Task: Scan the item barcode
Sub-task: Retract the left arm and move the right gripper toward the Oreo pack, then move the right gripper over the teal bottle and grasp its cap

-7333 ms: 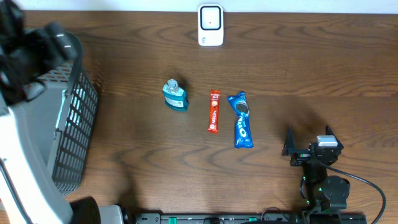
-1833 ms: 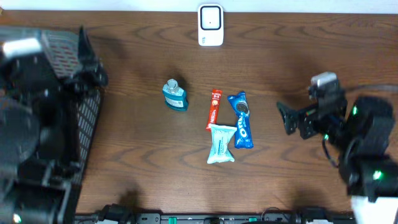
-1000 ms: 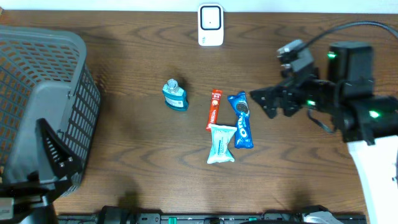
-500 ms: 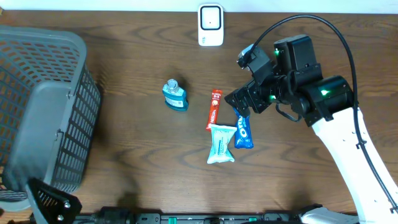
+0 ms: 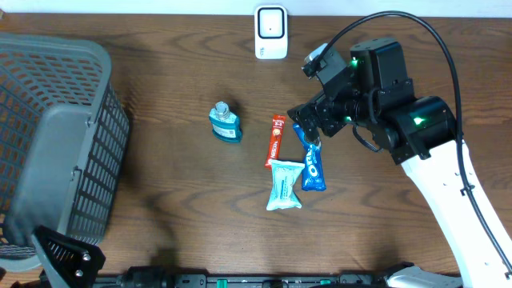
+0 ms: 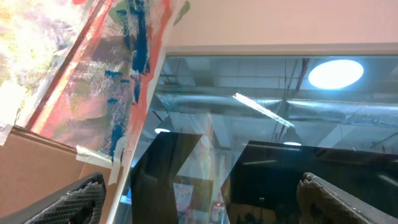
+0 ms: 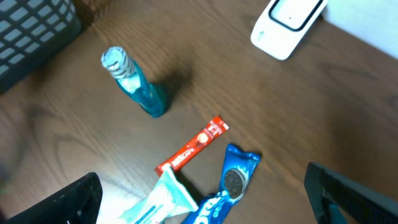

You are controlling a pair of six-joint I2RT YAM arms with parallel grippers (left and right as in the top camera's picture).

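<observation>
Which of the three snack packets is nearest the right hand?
The blue Oreo packet: the right hand hovers over its top end, while the red stick and pale teal packet lie further left.

From the snack stick [image 5: 275, 142] I see the bottle [image 5: 226, 122] at nine o'clock, Oreo pack [image 5: 313, 170] at three, scanner [image 5: 271, 32] at twelve.
</observation>
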